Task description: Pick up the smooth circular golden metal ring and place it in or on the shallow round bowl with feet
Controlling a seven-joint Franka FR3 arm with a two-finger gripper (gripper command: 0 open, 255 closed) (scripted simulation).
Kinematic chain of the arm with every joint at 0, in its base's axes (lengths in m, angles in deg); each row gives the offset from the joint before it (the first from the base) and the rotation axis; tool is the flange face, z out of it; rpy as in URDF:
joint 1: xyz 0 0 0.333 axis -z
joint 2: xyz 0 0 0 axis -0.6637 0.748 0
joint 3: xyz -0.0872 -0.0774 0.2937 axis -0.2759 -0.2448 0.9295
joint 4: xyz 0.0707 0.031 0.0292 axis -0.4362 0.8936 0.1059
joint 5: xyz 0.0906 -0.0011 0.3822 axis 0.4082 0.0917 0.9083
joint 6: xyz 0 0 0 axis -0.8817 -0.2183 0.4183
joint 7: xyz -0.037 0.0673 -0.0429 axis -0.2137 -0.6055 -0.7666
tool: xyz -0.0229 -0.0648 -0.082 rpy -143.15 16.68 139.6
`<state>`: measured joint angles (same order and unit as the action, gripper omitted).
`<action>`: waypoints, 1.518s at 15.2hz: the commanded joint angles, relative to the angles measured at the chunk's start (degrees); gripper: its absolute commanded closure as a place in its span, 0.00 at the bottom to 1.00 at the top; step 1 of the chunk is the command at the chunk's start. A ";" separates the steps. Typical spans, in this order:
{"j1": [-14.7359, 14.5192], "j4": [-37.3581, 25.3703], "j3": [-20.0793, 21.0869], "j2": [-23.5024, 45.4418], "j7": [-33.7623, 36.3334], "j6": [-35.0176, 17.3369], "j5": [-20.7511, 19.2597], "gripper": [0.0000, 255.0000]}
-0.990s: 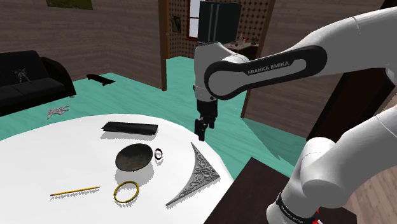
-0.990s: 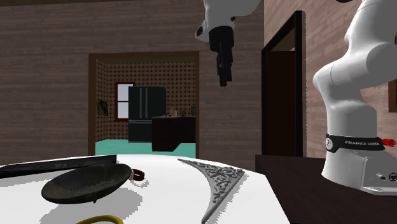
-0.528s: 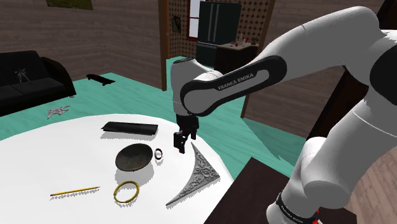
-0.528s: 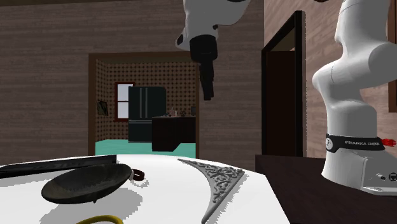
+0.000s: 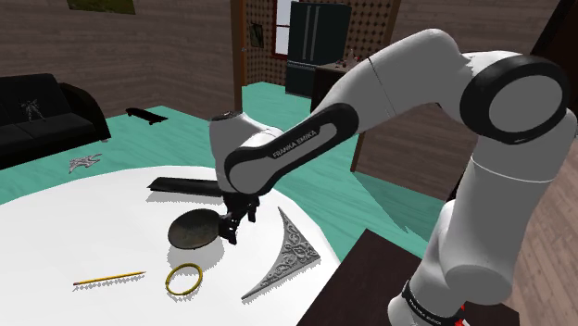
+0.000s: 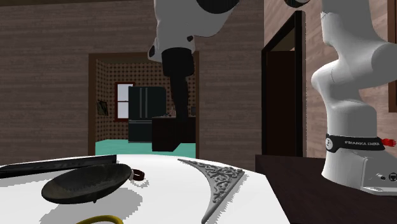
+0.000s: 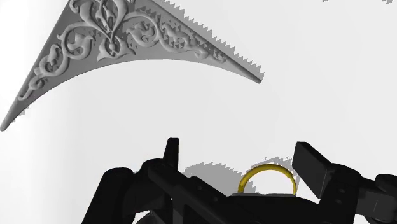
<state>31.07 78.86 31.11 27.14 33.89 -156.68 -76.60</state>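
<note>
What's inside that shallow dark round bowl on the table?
The shallow dark round bowl looks bare inside; the black gripper hides its rim at the shoulder view's right.

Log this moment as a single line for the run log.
claw open | above gold ring beside dark bowl | ring ungripped, on white table

- I read "FRANKA EMIKA" in white capitals along the dark forearm cover (image 5: 295,148) in the shoulder view.
- From the second exterior view I read the same words on the black band (image 6: 354,144) round the arm's base.
</note>
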 commanded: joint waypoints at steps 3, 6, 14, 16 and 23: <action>-1.81 -6.87 0.69 9.06 2.71 -2.01 -2.21 0.00; -3.57 -12.51 0.84 15.44 4.53 -2.63 -3.77 0.00; -9.17 -31.34 0.34 32.95 7.79 -1.21 -7.04 0.00; -10.72 -37.22 0.13 37.64 8.21 -0.07 -7.60 0.00; -12.91 -44.82 -0.40 45.24 8.65 -0.17 -8.41 0.00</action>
<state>18.29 34.51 30.79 71.68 42.51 -156.59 -84.92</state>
